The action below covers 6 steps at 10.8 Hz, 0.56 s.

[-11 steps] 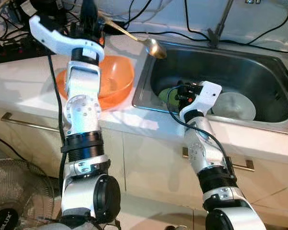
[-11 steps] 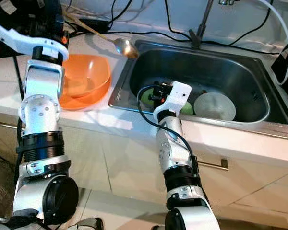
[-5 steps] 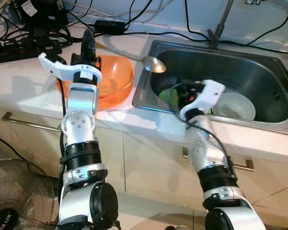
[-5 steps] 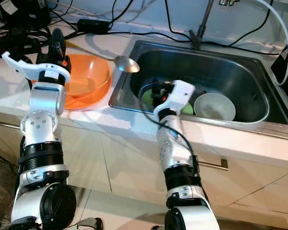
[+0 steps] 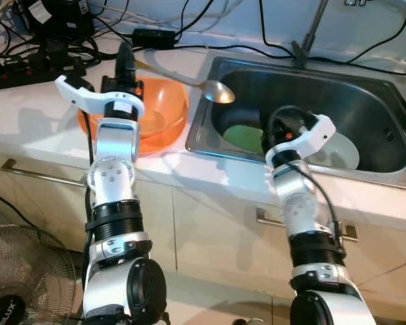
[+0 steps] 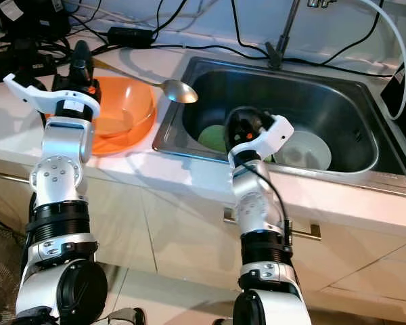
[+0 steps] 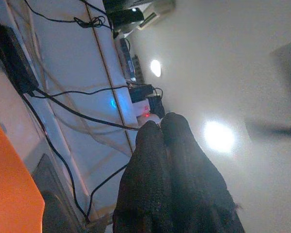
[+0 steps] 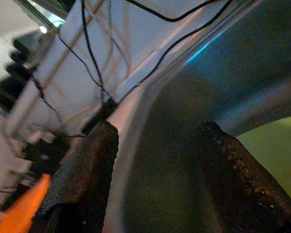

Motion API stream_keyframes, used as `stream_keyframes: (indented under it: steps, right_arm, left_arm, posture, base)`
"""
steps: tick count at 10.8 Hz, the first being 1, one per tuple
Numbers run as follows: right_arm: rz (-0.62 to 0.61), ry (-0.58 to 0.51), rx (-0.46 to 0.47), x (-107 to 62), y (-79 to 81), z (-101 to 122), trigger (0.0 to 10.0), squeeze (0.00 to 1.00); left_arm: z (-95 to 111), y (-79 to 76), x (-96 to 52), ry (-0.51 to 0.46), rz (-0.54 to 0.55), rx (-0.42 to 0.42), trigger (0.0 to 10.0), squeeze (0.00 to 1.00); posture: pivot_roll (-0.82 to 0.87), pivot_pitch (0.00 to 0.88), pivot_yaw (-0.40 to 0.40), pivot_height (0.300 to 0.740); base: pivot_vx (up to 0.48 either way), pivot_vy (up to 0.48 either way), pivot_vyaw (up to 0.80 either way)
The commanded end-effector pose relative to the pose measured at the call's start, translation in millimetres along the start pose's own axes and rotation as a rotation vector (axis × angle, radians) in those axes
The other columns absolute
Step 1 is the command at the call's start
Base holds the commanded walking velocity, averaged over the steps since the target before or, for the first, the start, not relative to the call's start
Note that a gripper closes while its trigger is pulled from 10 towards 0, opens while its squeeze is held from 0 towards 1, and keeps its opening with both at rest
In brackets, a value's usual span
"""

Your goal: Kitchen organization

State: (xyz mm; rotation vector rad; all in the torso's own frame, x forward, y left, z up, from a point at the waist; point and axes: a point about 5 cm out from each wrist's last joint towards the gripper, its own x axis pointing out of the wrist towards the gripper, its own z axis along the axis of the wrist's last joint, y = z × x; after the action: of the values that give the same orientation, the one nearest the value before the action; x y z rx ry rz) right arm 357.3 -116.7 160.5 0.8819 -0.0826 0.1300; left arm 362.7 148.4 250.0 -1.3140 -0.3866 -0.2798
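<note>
Left gripper (image 5: 125, 57) clenched on long gold metal spoon (image 5: 216, 90) over steel sink's rim (image 5: 201, 108); right gripper (image 8: 155, 160) (spread) has swung deeper

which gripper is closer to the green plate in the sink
Right. The right gripper hangs open inside the sink, just over the green plate. The left gripper is raised above the orange bowl on the counter, holding a spoon.
</note>
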Motion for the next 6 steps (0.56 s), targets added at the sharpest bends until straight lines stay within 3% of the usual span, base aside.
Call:
stream_keyframes:
  steps: [1, 2, 6]
  right_arm:
    - [0.091, -0.003, 0.125, 6.6, 31.0, -3, 10.0, 0.00]
    - [0.162, 0.021, 0.193, 5.7, 41.9, -2, 10.0, 0.00]
    - [0.304, 0.093, 0.284, -1.3, 59.2, -3, 10.0, 0.00]
  left_arm:
    - [-20, 0.0, -5.7, 0.029, 0.009, -0.056, 10.0, 0.00]
    - [-24, -1.2, -5.9, 0.041, 0.009, -0.057, 10.0, 0.00]
    - [-35, -4.6, -5.8, 0.079, 0.004, -0.077, 10.0, 0.00]
  posture:
    - [0.07, 0.059, -0.029, 0.740]
    - [0.07, 0.058, -0.029, 0.740]
    - [0.07, 0.062, -0.032, 0.740]
  base:
    - [0.000, 0.000, 0.00]
    - [0.000, 0.000, 0.00]
    - [0.000, 0.000, 0.00]
